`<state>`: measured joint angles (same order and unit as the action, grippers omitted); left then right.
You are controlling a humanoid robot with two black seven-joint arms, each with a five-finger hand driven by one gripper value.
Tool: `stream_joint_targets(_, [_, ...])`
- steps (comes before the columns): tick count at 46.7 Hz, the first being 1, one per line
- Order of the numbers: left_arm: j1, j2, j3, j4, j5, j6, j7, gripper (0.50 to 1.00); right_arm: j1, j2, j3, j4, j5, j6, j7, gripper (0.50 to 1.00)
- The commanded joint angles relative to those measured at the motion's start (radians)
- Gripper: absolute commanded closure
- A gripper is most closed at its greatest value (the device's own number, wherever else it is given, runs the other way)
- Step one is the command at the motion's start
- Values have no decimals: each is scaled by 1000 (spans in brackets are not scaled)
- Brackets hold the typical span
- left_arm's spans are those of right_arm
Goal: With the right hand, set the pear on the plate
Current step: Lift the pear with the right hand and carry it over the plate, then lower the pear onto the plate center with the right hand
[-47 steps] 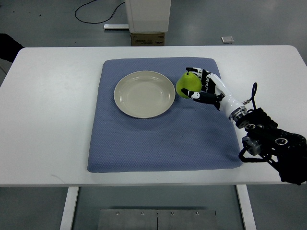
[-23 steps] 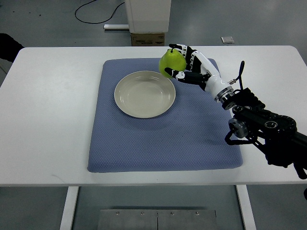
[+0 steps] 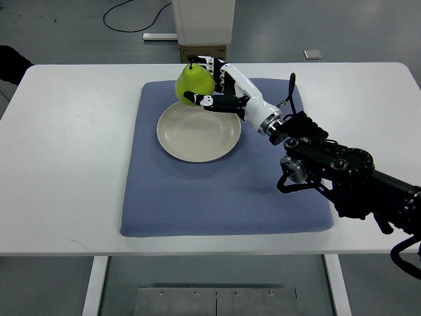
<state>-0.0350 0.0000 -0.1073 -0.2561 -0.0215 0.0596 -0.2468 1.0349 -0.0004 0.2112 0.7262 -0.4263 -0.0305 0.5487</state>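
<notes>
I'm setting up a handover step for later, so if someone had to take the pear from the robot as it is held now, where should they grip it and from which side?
Probably the bare left flank of the pear, approached from the picture's left. The right hand wraps its right side, with fingers curled under its near edge, so only the rounded left bulge is free. It is held over the far rim of the plate.

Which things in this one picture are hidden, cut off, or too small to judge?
- Top view: the side of the pear facing the right hand is covered by its fingers.
- Top view: how high the pear is above the plate cannot be judged from this steep angle.
- Top view: the small grey object on the floor is too small to identify.
- Top view: the dark shape at the left edge is cut off.
- Left hand: not in view.
</notes>
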Motion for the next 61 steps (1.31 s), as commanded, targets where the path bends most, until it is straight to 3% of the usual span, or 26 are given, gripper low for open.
stream_joint_targets(1, [0,0,0,0,0,0,0,500,4,0,-15,-2,1,-9,-16,1000])
stream_joint_targets(17, [0,0,0,0,0,0,0,500,1,0,-96,-64,0,-20,-61,1000])
stream_joint_targets(35, [0,0,0,0,0,0,0,500,-26,0,-130,-56,0,-23,-122,1000])
stream_joint_targets(59, [0,0,0,0,0,0,0,500,-42,0,-138,-54,3,-25,-122,1000])
stream_joint_targets(61, [1,0,0,0,0,0,0,500,-42,0,-138,-54,6,-26,-122,923])
